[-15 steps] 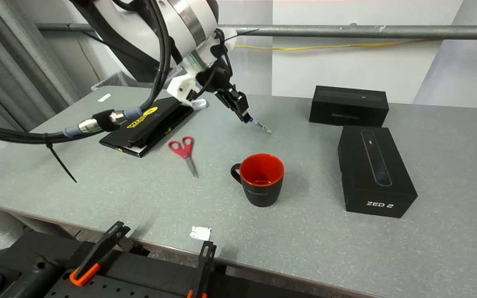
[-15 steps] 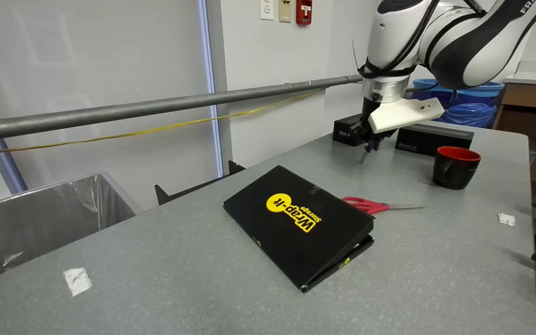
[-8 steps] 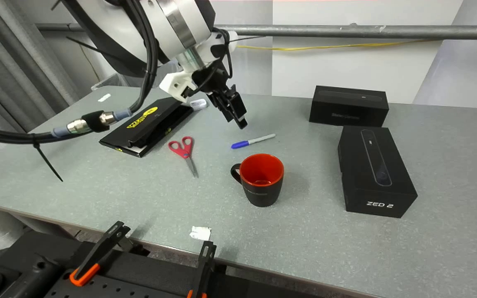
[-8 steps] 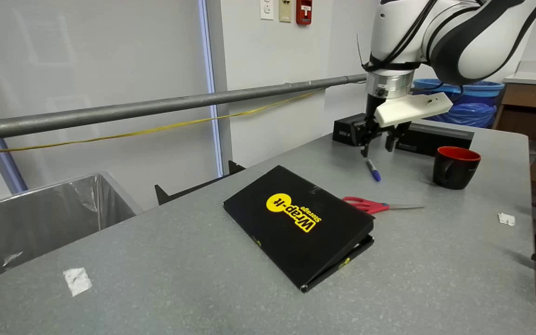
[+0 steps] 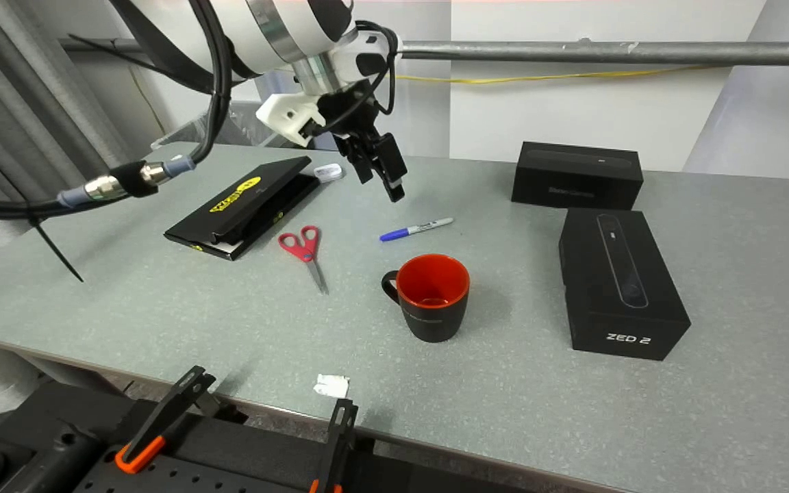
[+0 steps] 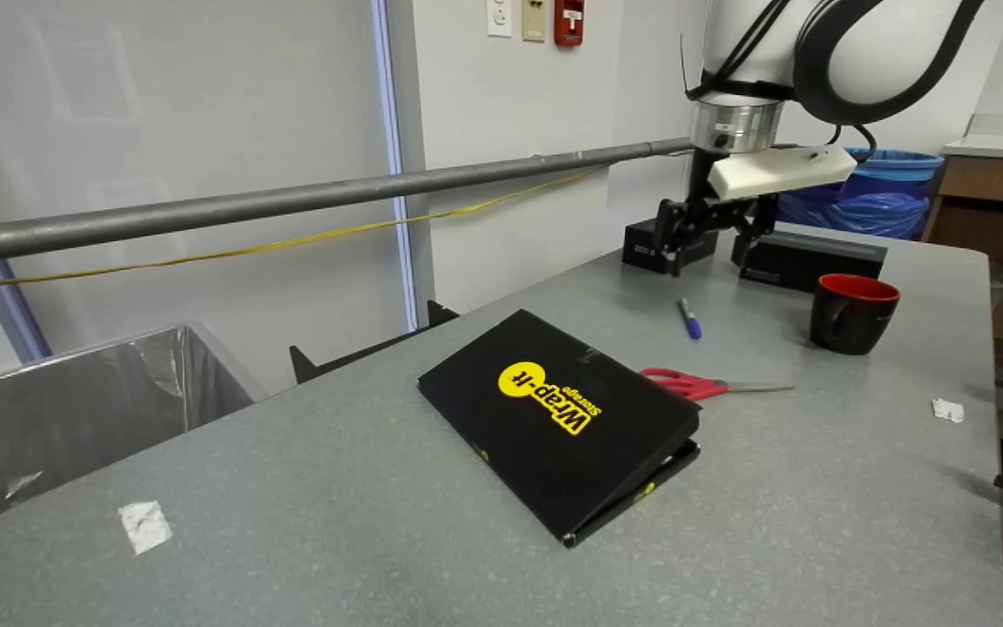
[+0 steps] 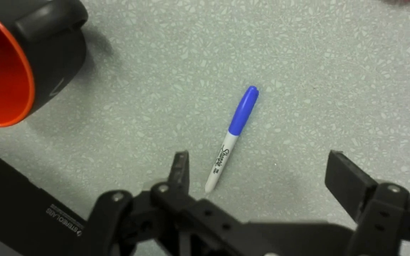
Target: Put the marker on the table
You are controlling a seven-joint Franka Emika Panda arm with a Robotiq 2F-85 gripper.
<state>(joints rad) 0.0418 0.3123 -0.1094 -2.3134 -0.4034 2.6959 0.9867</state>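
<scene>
The marker [image 5: 416, 229], blue-capped with a whitish barrel, lies flat on the grey table [image 5: 518, 411], just behind the cup in an exterior view. My gripper [image 6: 707, 266] hangs above the tabletop, apart from the marker [image 6: 690, 320]. In the wrist view the jaws of the gripper [image 7: 258, 153] stand wide apart with nothing held between them. Below them the marker [image 7: 230, 138] shows whole, slanting from the blue end at the top to the pale end near the left finger [image 7: 180, 167].
A black mug with a red inside [image 5: 433, 301] stands close to the marker. Red-handled scissors [image 5: 307, 253] and a flat black box [image 6: 554, 418] lie on one side. Two black boxes [image 5: 624, 284] sit on the opposite side. A metal rail [image 5: 607, 53] runs along the wall.
One second ago the gripper was closed on the marker. It has since opened, the marker has dropped flat onto the table and shifted slightly, and the gripper has risen away from it.
</scene>
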